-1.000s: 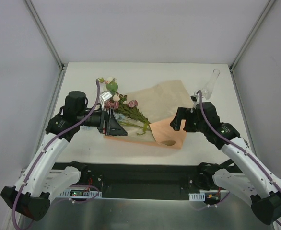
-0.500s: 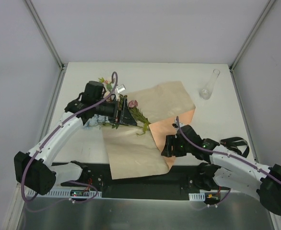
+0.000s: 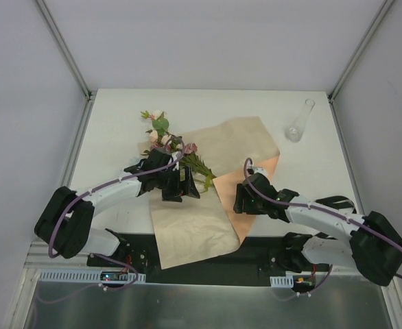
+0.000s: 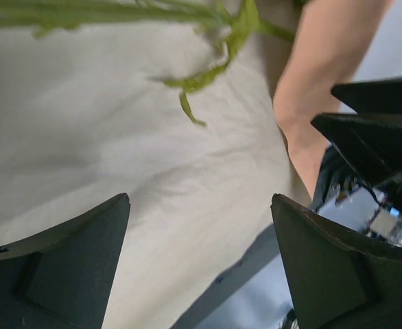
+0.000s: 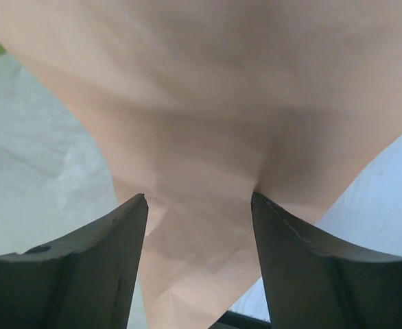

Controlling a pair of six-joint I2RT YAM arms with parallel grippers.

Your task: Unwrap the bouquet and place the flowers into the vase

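Your left gripper [image 4: 199, 205] hangs released, jaws wide and holding nothing, over the tan side of the unfolded paper [image 3: 191, 229] just beside the flowers [image 3: 170, 145], your right gripper [image 5: 199, 199] is parted over the peach flap [image 3: 259, 175], and the vase [image 3: 298, 123] sits well apart, far right.

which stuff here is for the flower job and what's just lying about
For the job:
- flowers
- paper, opened out under them
- vase, far right

Not part of it:
- table
- white walls
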